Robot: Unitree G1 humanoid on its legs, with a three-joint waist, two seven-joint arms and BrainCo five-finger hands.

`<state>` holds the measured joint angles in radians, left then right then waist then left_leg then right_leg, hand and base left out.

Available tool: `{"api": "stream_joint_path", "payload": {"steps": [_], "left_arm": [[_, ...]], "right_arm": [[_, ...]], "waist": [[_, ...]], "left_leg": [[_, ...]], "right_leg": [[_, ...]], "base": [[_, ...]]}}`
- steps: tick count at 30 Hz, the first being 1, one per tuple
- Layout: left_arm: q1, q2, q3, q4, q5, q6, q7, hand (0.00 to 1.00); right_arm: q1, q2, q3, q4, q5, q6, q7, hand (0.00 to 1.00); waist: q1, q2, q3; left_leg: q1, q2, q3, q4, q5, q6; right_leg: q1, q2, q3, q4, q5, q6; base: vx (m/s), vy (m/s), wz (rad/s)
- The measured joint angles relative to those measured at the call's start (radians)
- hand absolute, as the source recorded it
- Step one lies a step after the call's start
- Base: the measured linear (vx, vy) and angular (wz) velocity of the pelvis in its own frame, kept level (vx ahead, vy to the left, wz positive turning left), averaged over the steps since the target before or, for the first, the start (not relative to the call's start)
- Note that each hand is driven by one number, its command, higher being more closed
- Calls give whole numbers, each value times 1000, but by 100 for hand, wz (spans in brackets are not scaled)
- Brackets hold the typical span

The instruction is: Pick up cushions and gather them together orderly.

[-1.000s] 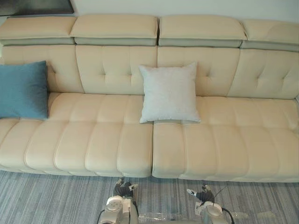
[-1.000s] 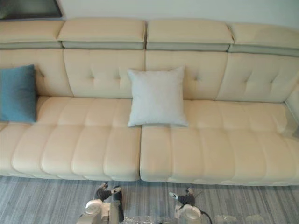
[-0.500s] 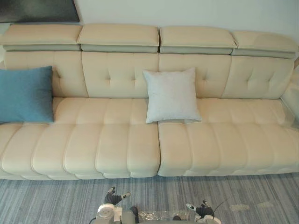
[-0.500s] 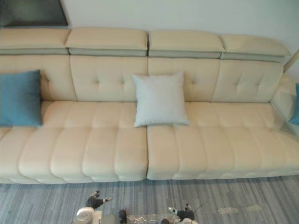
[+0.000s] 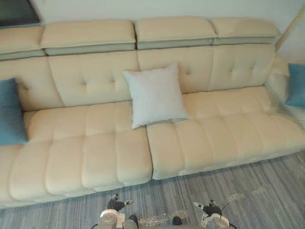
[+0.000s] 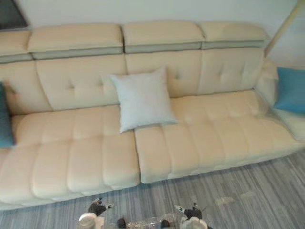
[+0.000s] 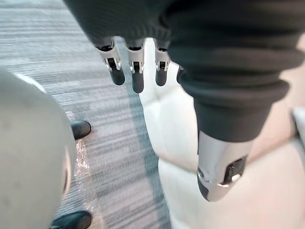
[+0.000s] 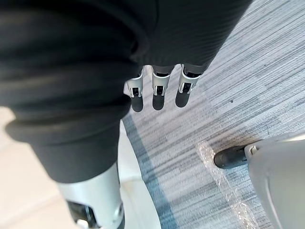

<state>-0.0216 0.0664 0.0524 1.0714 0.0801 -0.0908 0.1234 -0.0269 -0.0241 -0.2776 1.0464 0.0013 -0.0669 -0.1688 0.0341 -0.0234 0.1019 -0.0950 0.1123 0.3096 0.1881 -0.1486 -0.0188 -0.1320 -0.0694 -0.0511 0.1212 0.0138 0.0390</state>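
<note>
- Standing off from the sofa (image 5: pixel 100 152) on the grey striped carpet (image 5: pixel 271 174); this reads as the approach step, with no cushion taken up yet.
- Item 1, the pale grey cushion (image 5: pixel 155 95): mid-sofa, leaning a little askew against the backrest. Its lower edge rests on the seat by the seam between the two seat sections.
- Item 2, the left blue cushion (image 5: pixel 10 113): at the sofa's left end, upright against the backrest, partly cut off by the view's edge. It is well apart from the grey one.
- Item 3, the right blue cushion (image 6: pixel 289 89): at the far right end, on the sofa's armrest. It is also well apart from the others.
- The left robot hand (image 7: pixel 137 71) hangs low by the sofa's front edge. Fingers are straight and relaxed, thumb apart, and it holds nothing.
- The right robot hand (image 8: pixel 159 90) hangs low over the carpet. Fingers are likewise extended, and it is empty.
- Judgement: the gathering has not begun, since all three cushions lie scattered along the sofa.
- Next move, as I judge it: close in on the sofa and raise an arm toward one cushion. The grey one sits most nearly ahead.
- A cushion is broad and soft, so it likely calls for a wide spread of the fingers over an edge, or both hands on opposite sides.
- A one-corner pinch may let it sag or slip.
</note>
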Motion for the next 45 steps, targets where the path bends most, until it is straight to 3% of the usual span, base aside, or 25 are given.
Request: {"api": "stream_joint_path", "payload": {"steps": [4, 6, 8, 9, 12, 13, 14, 16, 18, 19, 23, 24, 26, 27, 29, 30, 31, 33, 34, 36, 37, 40, 42, 44, 45], "left_arm": [[-21, 3, -34, -9, 8, 1, 1, 0], [-6, 24, -43, -34, 13, -3, 2, 0], [-1, 50, -48, -35, 14, -3, 5, 0], [18, 63, -51, -32, 14, -2, 5, 0], [20, 55, -51, -19, 15, -1, 5, 0], [27, 47, -52, -19, 15, -1, 4, 0], [29, 38, -47, -21, 14, 0, 2, 0], [28, 39, -50, -25, 16, 0, 1, 0], [31, 32, -54, -41, 18, 0, 2, 0], [25, 22, -56, -55, 18, 2, 6, 0], [14, 5, -85, -64, 17, 4, 6, 0], [11, -11, -88, -65, 17, 9, 6, 0], [10, -25, -89, -69, 14, 9, 3, 0], [13, -24, -89, -70, 14, 9, 3, 0], [14, -20, -89, -70, 13, 10, 3, 0], [15, -21, -90, -79, 7, 11, 2, 0], [15, -20, -90, -80, 6, 11, 2, 0], [27, -10, -110, -79, -2, 16, 3, 0], [25, -3, -122, -77, -2, 16, 3, 0], [17, 3, -143, -76, -3, 17, 6, 0], [16, 4, -147, -76, -3, 17, 7, 0], [11, 4, -151, -76, -4, 17, 7, 0], [9, 10, -154, -68, -3, 17, 8, 0], [5, 24, -159, -42, -3, 15, 8, 0], [2, 3, -156, -33, -3, 14, 8, 0]], "right_arm": [[-3, -39, 18, -2, -2, 6, -2, 0], [-8, -52, 50, -1, -4, 8, -2, 0], [-11, -52, 54, 6, -16, 10, -1, 0], [-13, -62, 61, 12, -41, 11, -3, 0], [2, -75, 60, 19, -40, 11, -7, 0], [0, -80, 59, 29, -39, 11, -7, 0], [7, -84, 59, 32, -37, 10, -8, 0], [23, -95, 60, 33, -27, 10, -10, 0], [23, -108, 65, 33, -13, 10, -16, 0], [22, -118, 53, 42, 1, 10, -26, 0], [17, -123, 43, 57, 3, 15, -35, 0], [12, -123, 35, 60, 4, 16, -38, 0], [0, -121, 22, 60, 4, 17, -40, 0], [-4, -113, 18, 58, 2, 18, -43, 0], [11, -91, -4, 32, 0, 19, -43, 0], [27, -70, -36, 12, -1, 19, -42, 0], [29, -69, -37, 11, -1, 19, -42, 0], [41, -51, -34, -4, -2, 19, -37, 0], [41, -49, -34, -4, -2, 20, -36, 0], [48, -50, -40, -6, -2, 21, -33, 0], [48, -51, -40, -6, -2, 21, -33, 0], [17, -53, -34, -8, -1, 17, -32, 0], [11, -56, -34, -9, -2, 18, -32, 0], [46, -56, -37, -3, 2, 19, -33, 0], [47, -80, -42, 1, -2, 20, -38, 0]], "waist": [[-12, 31, 29], [-15, 38, 34], [-15, 28, 33], [-10, 42, 34], [-11, 52, 27], [-10, 53, 27], [-10, 52, 27], [-11, 50, 28], [-5, 52, 29], [1, 61, 30], [14, 77, 45], [22, 80, 44], [31, 94, 41], [45, 97, 38], [45, 82, 41], [63, 69, 44], [66, 65, 45], [59, 62, 43], [56, 60, 44], [41, 60, 45], [36, 62, 45], [24, 88, 52], [20, 82, 49], [3, 36, 30], [-10, 73, 18]], "left_leg": [[-1, 17, 67, 48, -13, 2], [22, 48, 129, 76, -57, -16], [30, 77, 167, 120, -79, -45], [36, 138, 181, 179, -111, -82], [30, 215, 187, 259, -104, -96], [18, 254, 181, 334, -96, -87], [-10, 300, 155, 450, -73, -47], [-71, 328, 52, 620, 24, 95], [-153, 247, -121, 753, -46, 3], [-185, 149, -195, 759, -100, -32], [-223, -29, -271, 514, -136, -43], [-227, -100, -335, 350, -118, -63], [-223, -142, -406, 211, -29, -56], [-196, -144, -399, 179, 34, -6], [-175, -143, -344, 184, 0, 27], [-134, -143, -275, 178, -35, 41], [-125, -143, -262, 176, -40, 43], [-46, -147, -204, 166, -87, 59], [-29, -147, -194, 163, -91, 62], [51, -132, -180, 105, -92, 63], [66, -120, -177, 91, -92, 63], [126, -34, -168, 45, -115, 23], [174, -9, -170, 4, -118, 16], [198, -10, -220, 31, -151, -48], [155, 37, -262, 134, -152, -73]], "right_leg": [[-54, -23, -163, 57, -1, -3], [-65, -77, -309, 144, -100, -63], [-57, -134, -438, 184, -137, -66], [-44, -93, -450, 176, -144, -30], [-50, -27, -418, 175, -183, -63], [-45, 0, -403, 184, -198, -79], [-35, 31, -378, 194, -216, -100], [-4, 72, -321, 188, -223, -113], [17, 103, -237, 188, -223, -154], [37, 124, -176, 167, -210, -166], [94, 164, -43, 99, -187, -162], [103, 174, 15, 77, -184, -156], [119, 190, 87, 52, -184, -152], [125, 197, 144, 55, -199, -140], [113, 183, 180, 116, -255, -101], [49, 157, 171, 305, -325, 3], [36, 153, 167, 342, -330, 21], [-84, 105, 95, 650, -329, 214], [-103, 91, 80, 702, -332, 203], [-140, 1, -26, 713, -363, 71], [-146, -14, -49, 686, -371, 50], [-213, -42, -93, 556, -369, 46], [-257, -66, -92, 440, -292, 49], [-254, -100, -71, 351, -137, 20], [-248, -69, -103, 376, -179, -7]], "base": [[-61, -59, -68], [-82, -92, -62], [-41, -186, -78], [-7, -253, -82], [52, -303, -56], [79, -310, -79], [81, -243, -78], [177, -299, -92], [276, -202, -137], [196, -36, -127], [238, 8, -124], [215, 50, -121], [249, 94, -129], [313, 126, -117], [396, 117, -98], [317, 82, -94], [299, 91, -105], [272, 71, -71], [319, 31, -43], [356, -37, -32], [368, -116, -29], [298, -177, -40], [347, -301, -19], [449, -415, 37], [408, -392, 36]]}}
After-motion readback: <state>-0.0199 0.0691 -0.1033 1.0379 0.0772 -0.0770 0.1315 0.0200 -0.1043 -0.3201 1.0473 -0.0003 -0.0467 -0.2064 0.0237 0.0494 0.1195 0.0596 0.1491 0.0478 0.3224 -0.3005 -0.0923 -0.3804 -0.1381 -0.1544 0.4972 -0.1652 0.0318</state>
